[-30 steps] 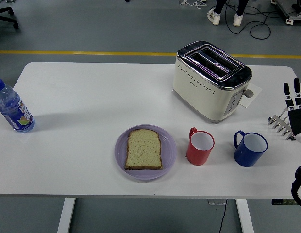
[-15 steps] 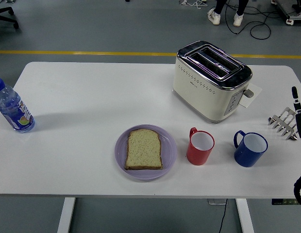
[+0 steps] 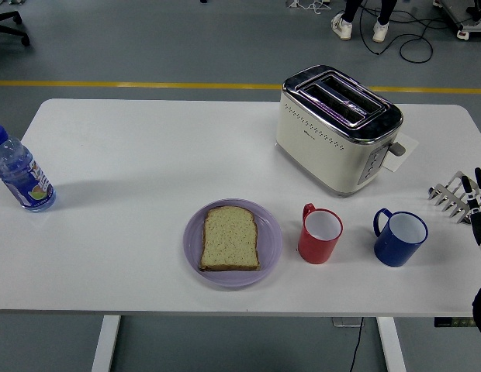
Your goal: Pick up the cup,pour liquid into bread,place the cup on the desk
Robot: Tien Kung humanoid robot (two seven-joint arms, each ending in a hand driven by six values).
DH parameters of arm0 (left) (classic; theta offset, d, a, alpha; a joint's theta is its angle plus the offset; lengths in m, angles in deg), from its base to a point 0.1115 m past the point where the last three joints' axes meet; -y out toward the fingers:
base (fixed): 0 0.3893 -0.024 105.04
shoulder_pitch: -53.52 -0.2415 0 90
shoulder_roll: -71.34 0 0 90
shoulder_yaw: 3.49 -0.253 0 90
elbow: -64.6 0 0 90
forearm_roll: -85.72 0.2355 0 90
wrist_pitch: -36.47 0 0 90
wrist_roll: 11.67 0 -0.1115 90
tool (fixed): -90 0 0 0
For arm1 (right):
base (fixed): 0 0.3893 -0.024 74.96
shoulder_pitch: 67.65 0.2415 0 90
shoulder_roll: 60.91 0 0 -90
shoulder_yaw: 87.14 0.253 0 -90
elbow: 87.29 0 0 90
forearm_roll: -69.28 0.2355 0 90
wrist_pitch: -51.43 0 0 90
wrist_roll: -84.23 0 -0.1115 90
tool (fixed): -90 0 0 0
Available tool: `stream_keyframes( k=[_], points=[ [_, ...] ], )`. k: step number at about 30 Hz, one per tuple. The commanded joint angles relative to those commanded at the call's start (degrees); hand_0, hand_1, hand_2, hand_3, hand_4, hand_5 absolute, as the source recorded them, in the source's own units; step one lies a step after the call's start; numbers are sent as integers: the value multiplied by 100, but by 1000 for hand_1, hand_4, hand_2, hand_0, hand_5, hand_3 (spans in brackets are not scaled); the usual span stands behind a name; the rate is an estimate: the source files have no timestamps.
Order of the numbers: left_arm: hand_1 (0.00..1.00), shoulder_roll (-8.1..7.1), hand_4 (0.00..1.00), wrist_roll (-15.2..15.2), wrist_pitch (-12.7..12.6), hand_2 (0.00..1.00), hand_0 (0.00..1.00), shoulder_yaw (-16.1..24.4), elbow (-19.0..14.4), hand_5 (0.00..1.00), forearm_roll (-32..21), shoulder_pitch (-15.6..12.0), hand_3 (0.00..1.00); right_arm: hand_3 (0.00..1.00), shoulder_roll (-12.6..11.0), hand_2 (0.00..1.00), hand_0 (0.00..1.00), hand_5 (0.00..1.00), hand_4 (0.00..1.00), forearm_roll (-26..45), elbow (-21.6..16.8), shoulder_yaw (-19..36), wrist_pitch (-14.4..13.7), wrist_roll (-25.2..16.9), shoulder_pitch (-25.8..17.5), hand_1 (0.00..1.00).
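R hand [image 3: 480, 208] at the table [image 3: 147, 155] edge, fingers straight, holding nothing. Red cup [image 3: 320, 235] and blue cup [image 3: 399, 237] sit btw it and the bread [image 3: 230, 239].

A slice of bread [image 3: 230, 238] is seen lying on a plate [image 3: 270, 249] near the table's [image 3: 147, 155] front edge. Just right of the plate a cup [image 3: 320, 235] is set, and further right a second cup [image 3: 399, 237]. Behind both cups a toaster [image 3: 336, 128] is placed. A bottle [image 3: 20, 174] is stood at the far left edge, a small rack [image 3: 450, 196] at the far right edge.
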Motion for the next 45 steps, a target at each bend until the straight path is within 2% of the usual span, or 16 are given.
stream_keyframes(
  k=[10,20,26,37,45],
  points=[
    [642,-5,241,0,1,652,633,7,-1,860,20,7,504,623,30,655,674,266,673,-127,124,-4,354,-80,41,603],
    [641,-2,240,0,0,652,633,8,-2,857,11,3,504,624,40,658,668,251,655,-421,199,44,256,26,43,605],
    [641,-2,242,1,-1,652,633,0,-3,861,6,2,504,624,38,658,669,245,648,-710,233,69,295,26,34,605],
    [641,5,240,1,-2,652,633,-19,-5,862,-9,-12,504,625,67,660,665,243,649,-1364,754,61,1224,-320,65,600],
    [642,10,241,1,0,652,633,-61,-2,864,-25,-39,504,623,89,659,663,244,651,-1172,978,85,1486,-444,75,599]
  ],
)
